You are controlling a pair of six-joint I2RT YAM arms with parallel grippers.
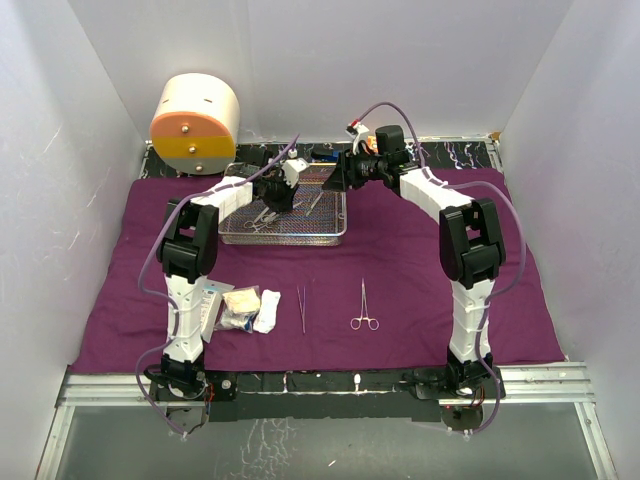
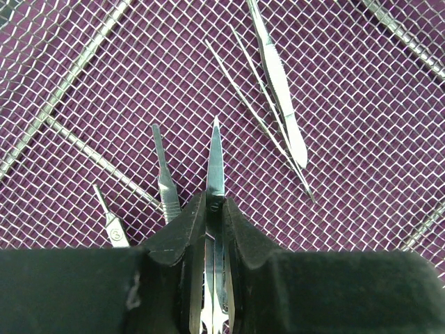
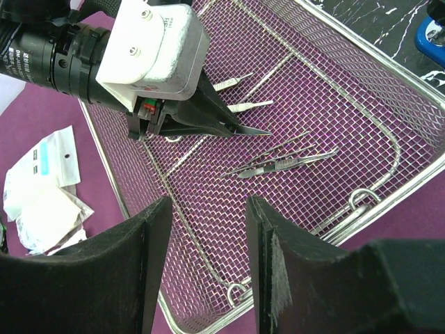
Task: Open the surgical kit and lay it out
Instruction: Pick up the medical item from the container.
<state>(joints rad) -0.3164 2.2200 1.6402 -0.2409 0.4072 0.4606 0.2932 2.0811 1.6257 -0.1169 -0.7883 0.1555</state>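
The purple cloth wrap (image 1: pixel 400 255) lies spread flat on the table. The wire-mesh tray (image 1: pixel 330 235) stands on its far middle. My left gripper (image 1: pixel 285 200) is down inside the tray and shut (image 2: pixel 214 202) on a pointed steel scissors-like instrument (image 2: pixel 215 156), whose tip also shows in the right wrist view (image 3: pixel 256 130). Two scalpel handles (image 2: pixel 165 179), tweezers (image 2: pixel 279 80) and a thin forceps (image 2: pixel 263 118) lie on the mesh. My right gripper (image 1: pixel 342 172) is open (image 3: pixel 208 205) and empty, above the tray's right end. Tweezers (image 1: pixel 301 308), ring-handled forceps (image 1: pixel 365 305) and gauze and packets (image 1: pixel 238 308) lie on the near cloth.
A cream-and-orange round drum (image 1: pixel 195 125) stands at the back left. Small orange and blue items (image 1: pixel 322 155) sit behind the tray; the blue one shows in the right wrist view (image 3: pixel 431 35). White walls close in both sides.
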